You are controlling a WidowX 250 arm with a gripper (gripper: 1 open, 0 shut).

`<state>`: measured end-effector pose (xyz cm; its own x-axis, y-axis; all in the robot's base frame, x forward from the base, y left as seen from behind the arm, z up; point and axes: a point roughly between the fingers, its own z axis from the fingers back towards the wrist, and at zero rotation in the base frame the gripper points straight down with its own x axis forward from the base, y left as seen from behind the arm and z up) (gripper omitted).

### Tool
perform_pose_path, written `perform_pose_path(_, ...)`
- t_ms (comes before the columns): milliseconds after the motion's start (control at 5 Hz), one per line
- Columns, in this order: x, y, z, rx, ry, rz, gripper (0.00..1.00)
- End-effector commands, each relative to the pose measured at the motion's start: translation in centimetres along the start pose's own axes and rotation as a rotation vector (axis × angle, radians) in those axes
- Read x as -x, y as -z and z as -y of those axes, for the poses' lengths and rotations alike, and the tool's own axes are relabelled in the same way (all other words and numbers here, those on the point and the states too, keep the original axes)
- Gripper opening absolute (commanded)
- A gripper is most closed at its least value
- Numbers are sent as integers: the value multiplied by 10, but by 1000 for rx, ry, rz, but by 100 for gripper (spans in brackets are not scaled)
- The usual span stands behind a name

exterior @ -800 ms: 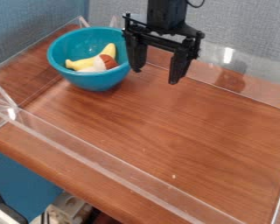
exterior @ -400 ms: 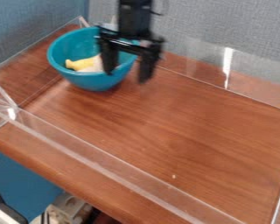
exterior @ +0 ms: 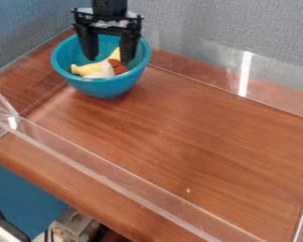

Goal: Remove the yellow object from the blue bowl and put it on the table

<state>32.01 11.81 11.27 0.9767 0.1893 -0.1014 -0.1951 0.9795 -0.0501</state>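
Observation:
The blue bowl (exterior: 101, 80) stands at the far left corner of the table (exterior: 192, 142). Inside it lies the yellow object (exterior: 84, 69), a small curved banana, beside a cream-and-brown toy (exterior: 107, 68). My gripper (exterior: 109, 49) hangs directly over the bowl, pointing down, its two black fingers (exterior: 86, 43) spread wide with nothing between them. The fingertips reach about the level of the bowl's rim, above the toys. The fingers hide part of the bowl's far rim.
Low clear acrylic walls (exterior: 242, 71) border the tabletop on all sides. A grey-blue backdrop rises behind the bowl. The wood surface stretches to the right and toward the front of the bowl.
The gripper has travelled left from beside the bowl's right edge to a spot over the bowl. Its fingers have stayed open. The bowl and toys have not moved.

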Motion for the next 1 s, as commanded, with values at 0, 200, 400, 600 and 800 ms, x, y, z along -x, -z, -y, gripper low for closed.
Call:
perform_pose_path(0, -13, -10, -15, -8, 11, 61, 100)
perform_pose_path(200, -22, -1, -24, -4, 31, 61, 100)
perform_pose_path(400, -29, 7, -32, -3, 58, 62, 100)
perform_pose_path(600, -42, 6, -39, 5, 35, 71, 100)
perform_pose_path(800, -51, 8, -43, 12, 28, 75, 100)
